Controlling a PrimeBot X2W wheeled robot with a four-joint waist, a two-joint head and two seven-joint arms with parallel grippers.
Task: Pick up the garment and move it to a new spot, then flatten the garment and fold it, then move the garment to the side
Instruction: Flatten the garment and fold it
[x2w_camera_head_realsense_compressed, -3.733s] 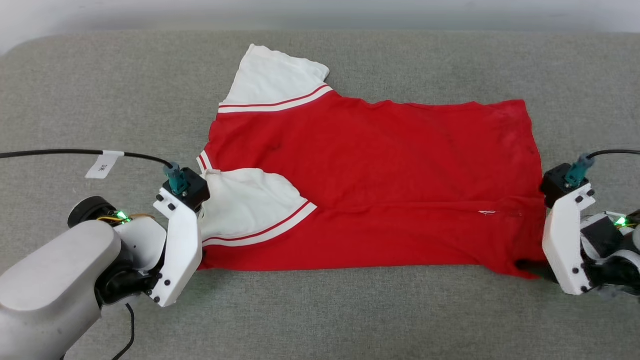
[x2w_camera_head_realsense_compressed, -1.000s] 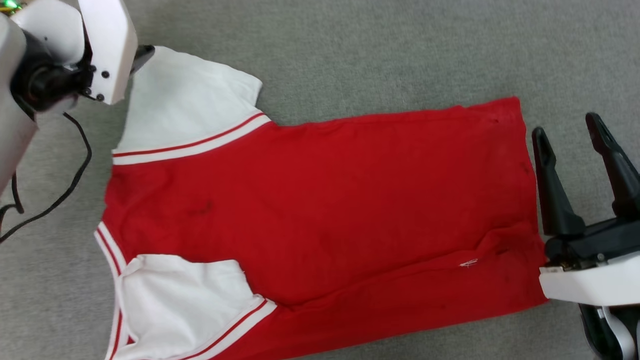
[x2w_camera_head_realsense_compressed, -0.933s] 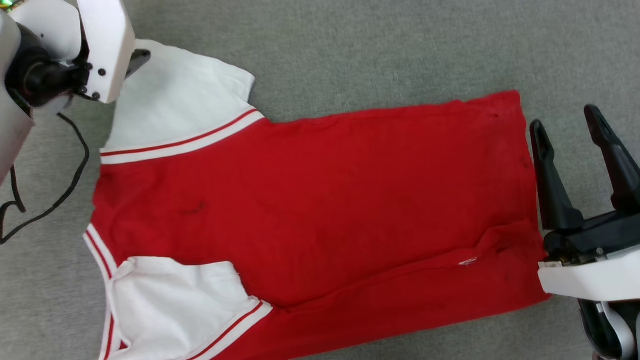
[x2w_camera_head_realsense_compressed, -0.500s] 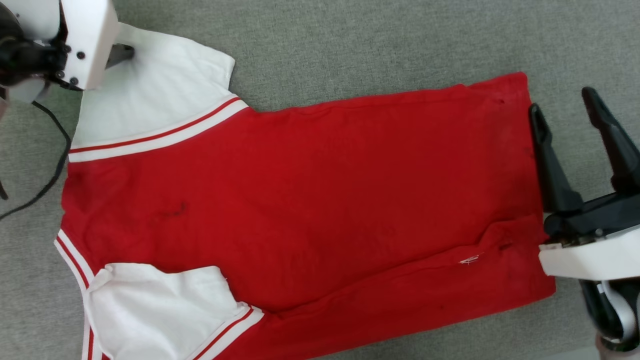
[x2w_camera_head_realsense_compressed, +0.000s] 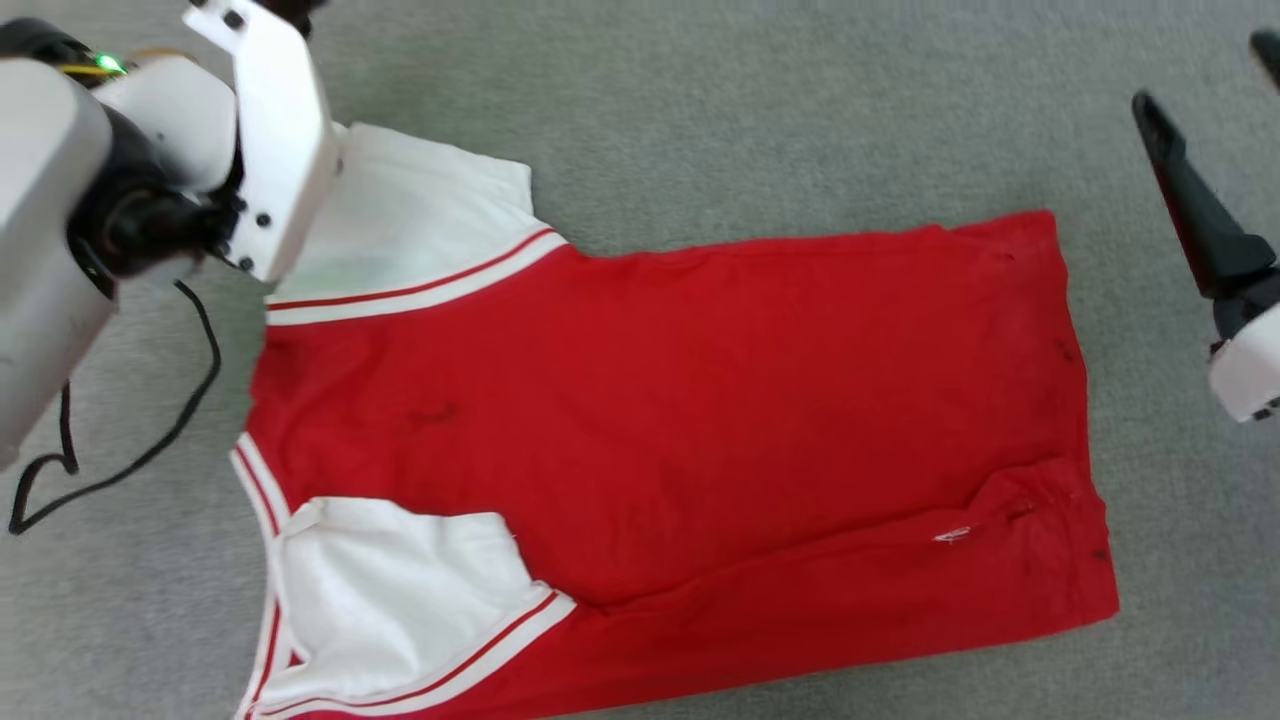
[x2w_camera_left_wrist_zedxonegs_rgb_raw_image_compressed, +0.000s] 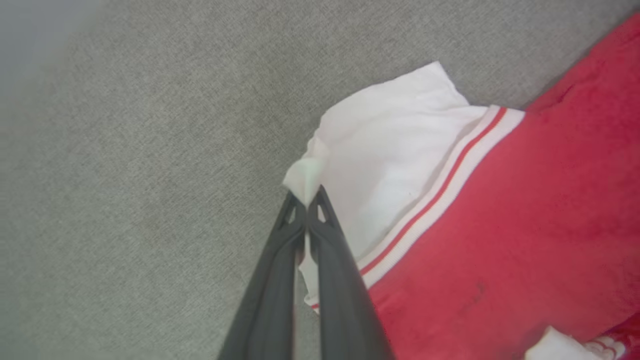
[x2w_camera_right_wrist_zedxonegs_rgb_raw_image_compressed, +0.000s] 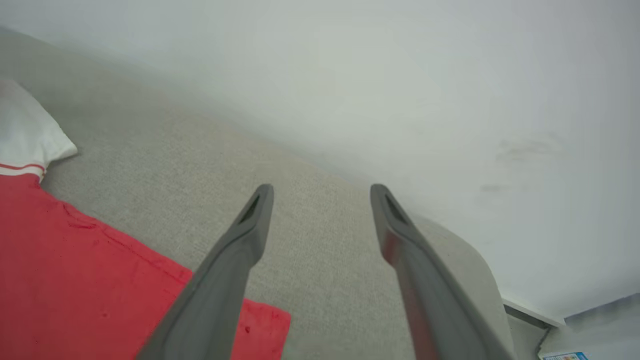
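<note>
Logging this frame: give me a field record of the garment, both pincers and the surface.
garment: red with white sleeves, lying spread out
surface: grey fabric
near sleeve: folded onto the red body
left pincer: shut on a corner of the far sleeve
right pincer: open, holding nothing, by the hem

Right pincer (x2w_camera_right_wrist_zedxonegs_rgb_raw_image_compressed: 322, 190) spread wide above grey surface (x2w_camera_right_wrist_zedxonegs_rgb_raw_image_compressed: 310, 260); garment (x2w_camera_right_wrist_zedxonegs_rgb_raw_image_compressed: 75, 280) lower left.

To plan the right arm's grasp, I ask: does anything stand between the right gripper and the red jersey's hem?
Nothing visible does. The right gripper is open over the bare gray fabric surface, and the hem corner of the red jersey lies close beside it, with only that surface between them.
</note>
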